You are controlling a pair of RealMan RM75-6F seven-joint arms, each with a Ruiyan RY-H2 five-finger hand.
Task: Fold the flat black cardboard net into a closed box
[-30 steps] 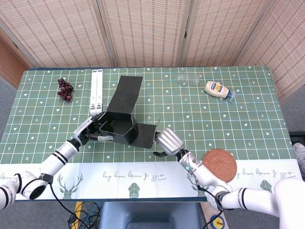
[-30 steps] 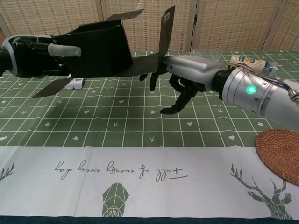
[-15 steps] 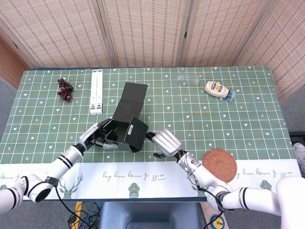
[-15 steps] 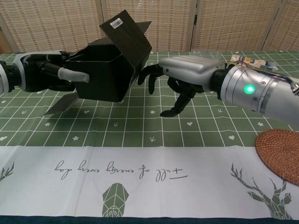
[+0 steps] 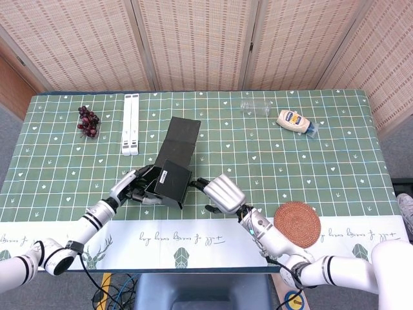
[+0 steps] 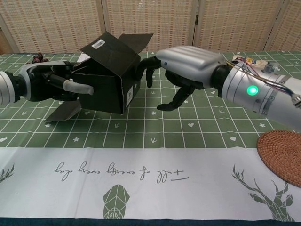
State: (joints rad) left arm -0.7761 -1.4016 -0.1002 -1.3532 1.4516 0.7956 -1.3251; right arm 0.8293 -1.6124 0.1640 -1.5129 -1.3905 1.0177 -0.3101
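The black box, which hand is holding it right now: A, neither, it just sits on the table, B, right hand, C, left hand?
C: the left hand grips the box by its left side, while the right hand hangs open beside the box with its fingertips just at the right edge.

A folding screen of woven, reed-like panels in pale frames fills the top of the head view and runs along the back of the chest view. Below it the desk wears a green cloth with a white grid and small hearts, edged near the bottom by a white band with deer motifs. Grey floor shows at the left edge, in even, bright light.
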